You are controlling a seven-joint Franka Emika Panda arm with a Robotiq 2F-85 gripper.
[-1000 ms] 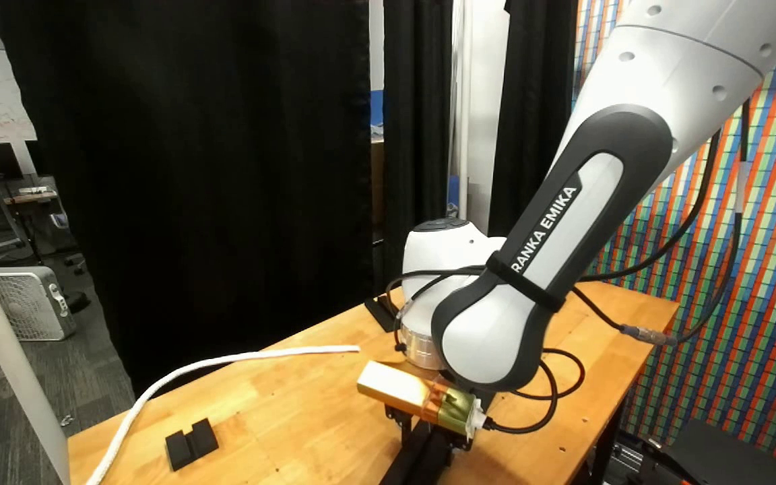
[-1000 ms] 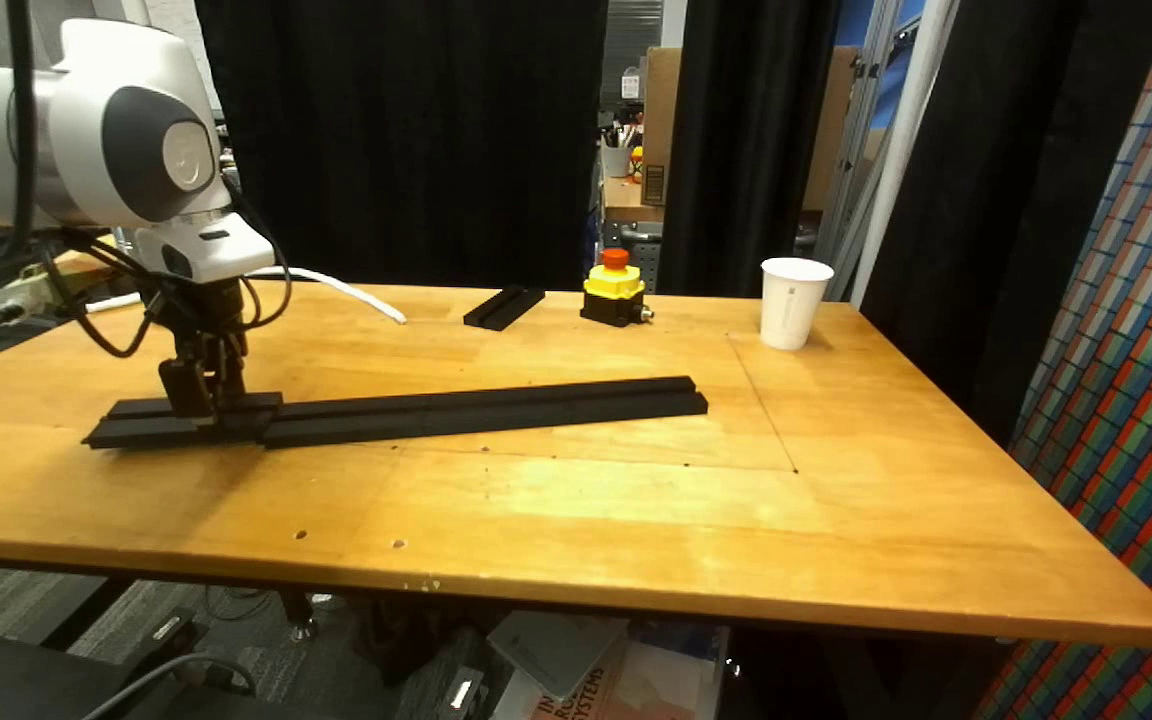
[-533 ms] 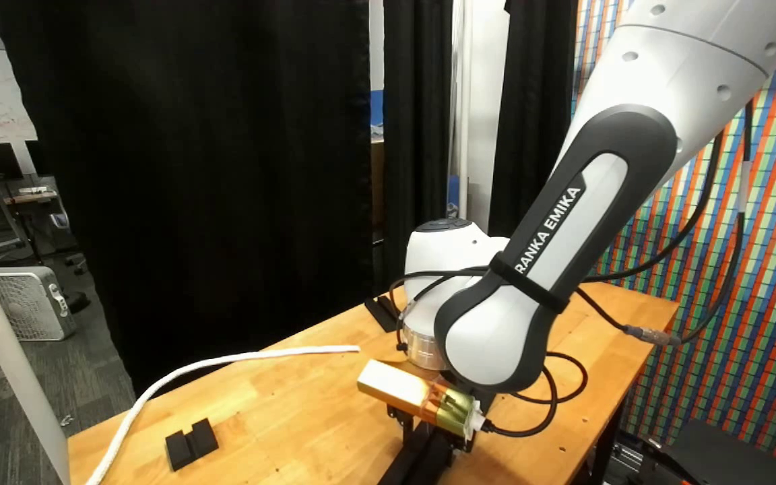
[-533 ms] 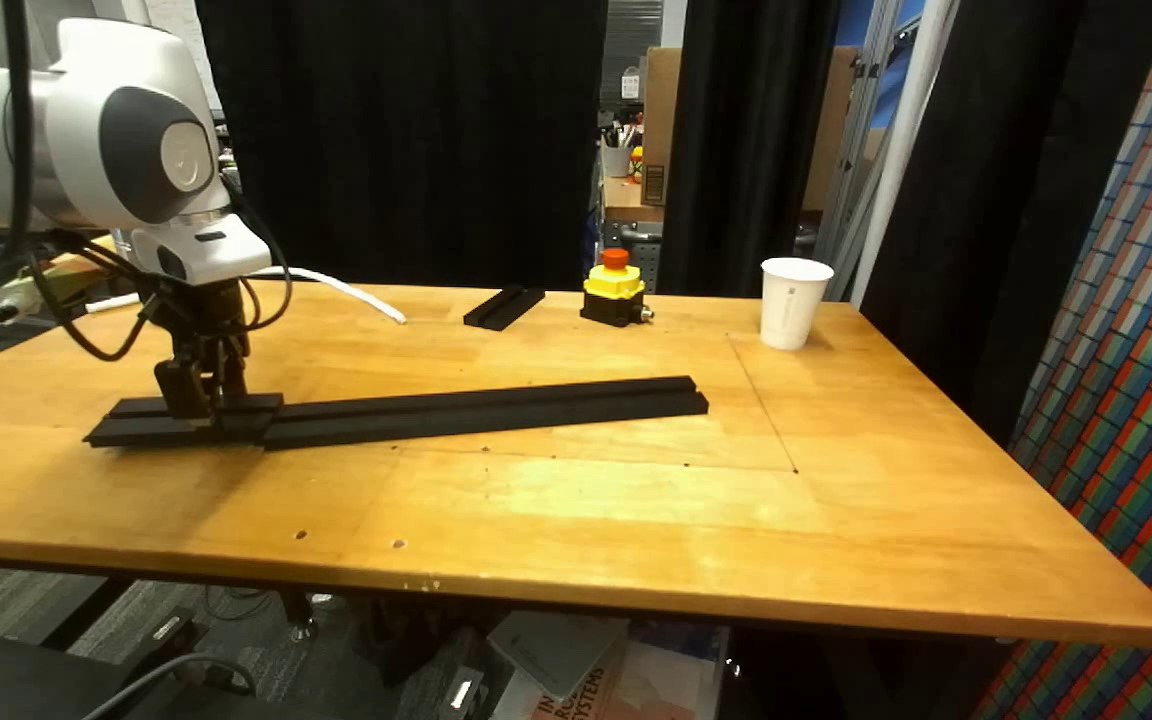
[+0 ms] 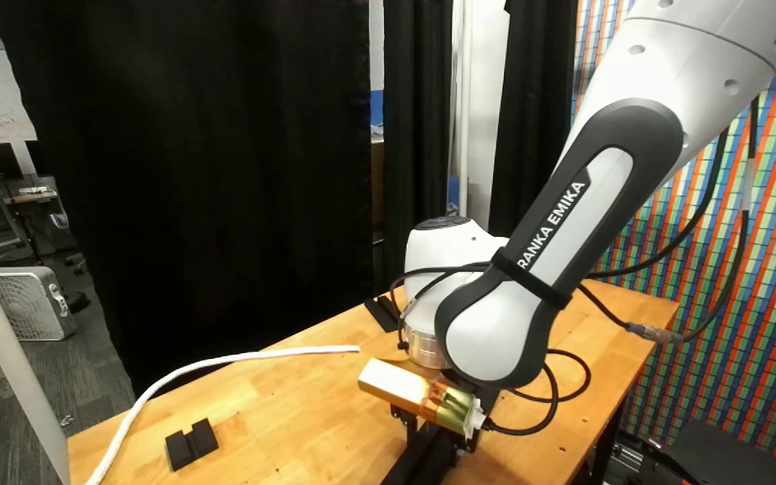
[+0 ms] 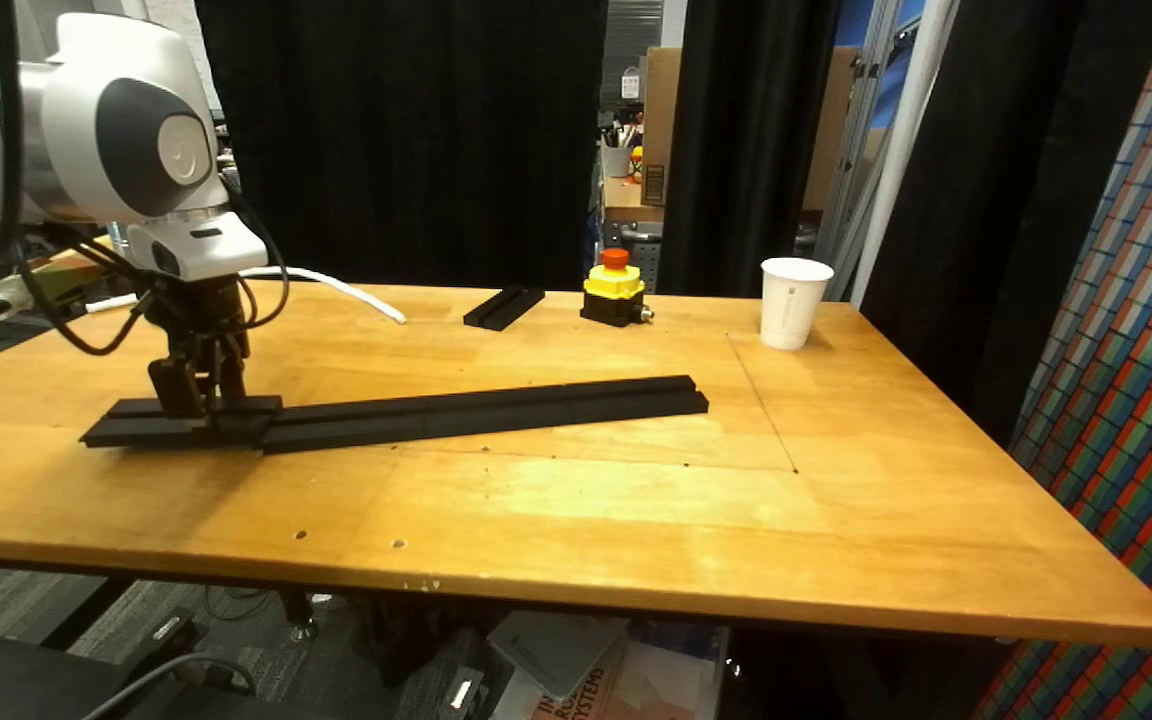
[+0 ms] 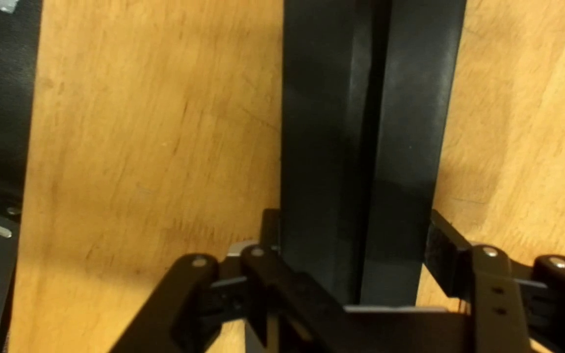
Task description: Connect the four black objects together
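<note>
Holding the stiff black end segment (image 7: pixel 326 147) by its long sides

The tool (image 7: pixel 354 240) is holding the end segment clamped crosswise, its fingers (image 7: pixel 444 255) bearing on both long sides near the middle of its length. The segment is lying along the tabletop (image 6: pixel 576 540), one end meeting the long strip (image 6: pixel 486 417) at a slight angle. Whether the two are locking together, and how many segments the strip is containing, I cannot tell.

The end segment is looking rigid and probably light, something like plastic, and hardly fragile. Its smooth faces are hinting at some slip, so a square hold across the flat sides is seeming best; a hold nearer the strip would likely be giving finer control of the meeting ends. Twisting could be prising them apart.

The wrist view is showing the groove (image 7: pixel 368 147) and both finger contacts, but not the junction. In an exterior view the junction (image 6: pixel 272 425) is showing plainly, along with a paper cup (image 6: pixel 794 303) and a stop button (image 6: pixel 614 288). In an exterior view the notched block (image 5: pixel 191 446) is lying near the white cord (image 5: pixel 226 359), while the arm (image 5: pixel 550 229) is hiding the junction. The flat slab (image 6: pixel 504 307) is appearing in both exterior views.
</note>
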